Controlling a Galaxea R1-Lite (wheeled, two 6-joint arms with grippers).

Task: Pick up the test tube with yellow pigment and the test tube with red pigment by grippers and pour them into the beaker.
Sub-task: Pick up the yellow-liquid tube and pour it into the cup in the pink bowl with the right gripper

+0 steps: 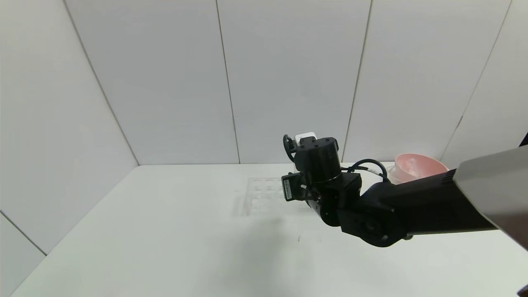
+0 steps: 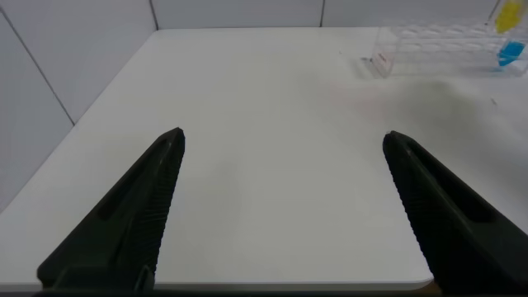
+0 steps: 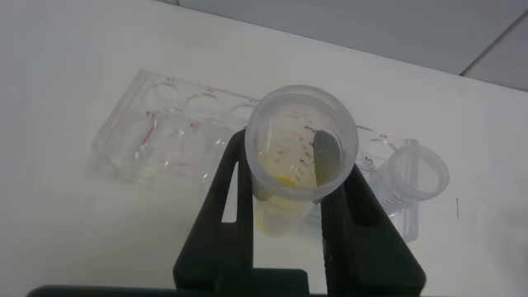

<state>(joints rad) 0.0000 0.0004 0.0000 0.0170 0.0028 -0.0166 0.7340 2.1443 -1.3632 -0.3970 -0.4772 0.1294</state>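
Note:
My right gripper [image 3: 293, 177] is shut on the test tube with yellow pigment [image 3: 289, 190], one black finger on each side below its wide rim. The tube stands nearly upright, with yellow liquid at its bottom, just over the edge of the clear rack [image 3: 165, 124]. In the left wrist view the yellow liquid [image 2: 505, 16] shows higher than a blue-liquid tube [image 2: 510, 54] in the rack [image 2: 437, 45]. The test tube with red pigment and the beaker are out of view. My left gripper [image 2: 285, 134] hangs open over bare table, far from the rack.
A second clear tube [image 3: 417, 175] stands in the rack beside the held one; its liquid is blue. A pink bowl [image 1: 416, 165] sits at the back right behind my right arm [image 1: 371, 206]. White walls close in the table [image 1: 165, 231].

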